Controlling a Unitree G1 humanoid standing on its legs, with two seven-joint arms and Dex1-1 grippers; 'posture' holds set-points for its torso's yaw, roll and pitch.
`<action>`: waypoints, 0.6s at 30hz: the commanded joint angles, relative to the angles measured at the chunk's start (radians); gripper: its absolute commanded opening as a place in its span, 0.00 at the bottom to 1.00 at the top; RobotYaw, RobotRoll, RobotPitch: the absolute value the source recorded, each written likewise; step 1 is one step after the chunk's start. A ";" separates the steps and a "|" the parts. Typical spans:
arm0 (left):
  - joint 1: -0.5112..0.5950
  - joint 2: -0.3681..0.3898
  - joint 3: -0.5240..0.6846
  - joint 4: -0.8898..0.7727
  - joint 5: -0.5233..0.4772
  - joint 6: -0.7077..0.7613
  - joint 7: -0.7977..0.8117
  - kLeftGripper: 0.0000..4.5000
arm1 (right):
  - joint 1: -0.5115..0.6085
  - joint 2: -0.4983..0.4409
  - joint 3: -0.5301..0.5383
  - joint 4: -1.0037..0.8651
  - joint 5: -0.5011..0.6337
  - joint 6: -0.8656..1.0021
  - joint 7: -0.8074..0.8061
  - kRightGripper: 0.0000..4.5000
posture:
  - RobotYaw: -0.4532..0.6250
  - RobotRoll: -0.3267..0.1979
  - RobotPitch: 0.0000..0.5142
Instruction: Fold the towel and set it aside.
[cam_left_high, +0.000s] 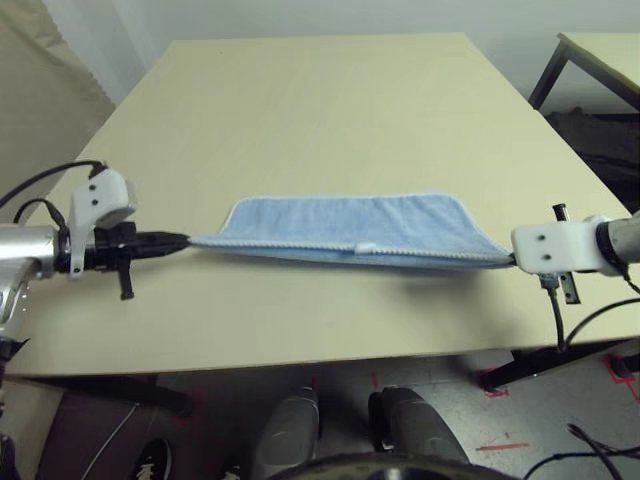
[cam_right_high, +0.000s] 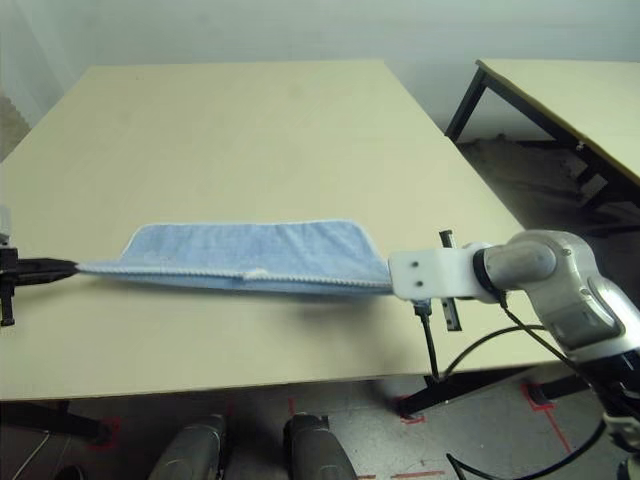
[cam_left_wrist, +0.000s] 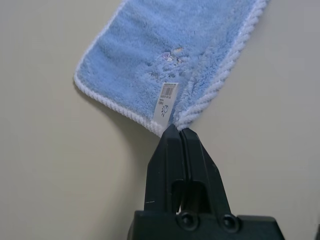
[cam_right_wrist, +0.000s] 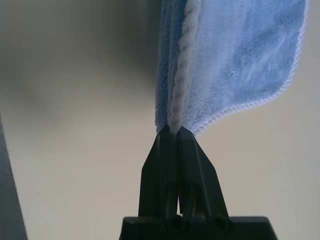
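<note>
Left eye view: one light-blue towel (cam_left_high: 350, 225), white-edged, partly raised above the table (cam_left_high: 320, 120), stretched between my two grippers. My left fingers (cam_left_wrist: 167, 160) pinch one end, beside the white tag (cam_left_wrist: 165, 104); my right fingers (cam_right_wrist: 159, 170) pinch the other.

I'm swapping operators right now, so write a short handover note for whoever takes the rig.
Left end effector: shut on one corner of the towel.
Right end effector: shut on another corner.
Towel: near edge stretched between them, far part lying on the table.
Done: both corners gripped.
Left: finish folding, release, set it aside.
</note>
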 joint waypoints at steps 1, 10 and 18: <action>0.006 0.018 0.027 0.002 0.009 0.034 0.012 0.00 | -0.034 0.005 -0.018 0.041 -0.020 0.005 -0.012 0.00 | 0.49 0.62 0.13; -0.169 -0.067 -0.056 0.065 0.042 0.059 0.042 0.00 | -0.293 0.163 0.058 0.226 -0.036 0.107 0.012 0.00 | 0.49 0.62 0.14; -0.343 -0.111 -0.115 0.289 0.123 -0.027 0.029 0.00 | -0.489 0.306 0.146 0.543 -0.169 -0.026 -0.057 0.00 | 0.51 0.62 0.14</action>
